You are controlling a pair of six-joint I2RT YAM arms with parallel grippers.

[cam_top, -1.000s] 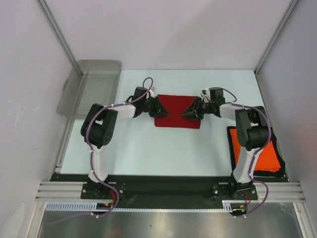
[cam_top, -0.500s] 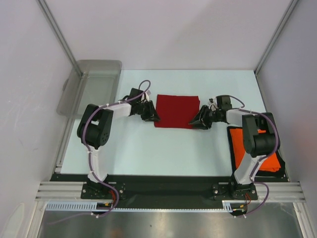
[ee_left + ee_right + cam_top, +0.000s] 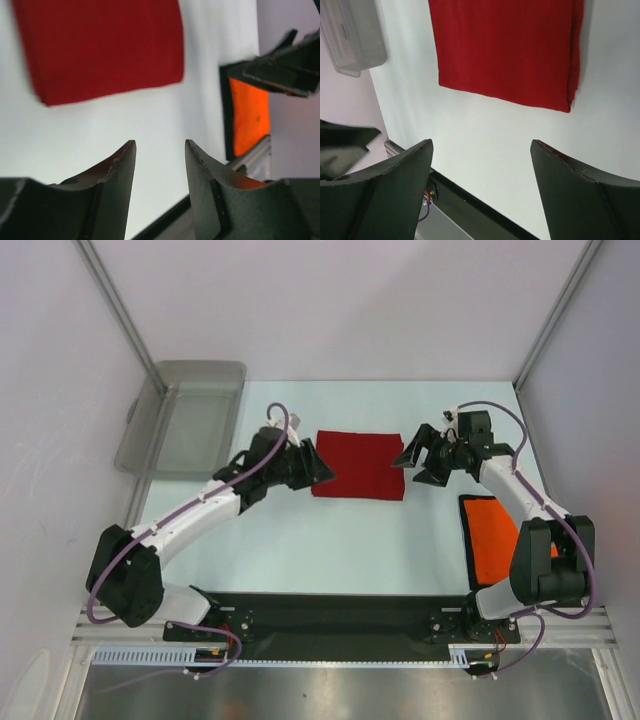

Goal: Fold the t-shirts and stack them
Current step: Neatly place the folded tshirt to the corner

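Dark red t-shirt (image 3: 358,464) folded flat; both grippers beside it, neither holding anything.

The red shirt lies as a neat rectangle midway between the left and right edges, in the far half of the table (image 3: 300,540). The orange t-shirt (image 3: 497,540) lies flat along the right edge toward the near right corner, well apart from the red one, with a dark border on its left and far sides. The left gripper (image 3: 322,468) hovers at the red shirt's left edge, fingers narrowly parted; it is clear of the cloth. The right gripper (image 3: 410,468) is just beside the right edge of the red shirt, fingers spread wide. A grey tub (image 3: 185,418) sits off the far left corner.
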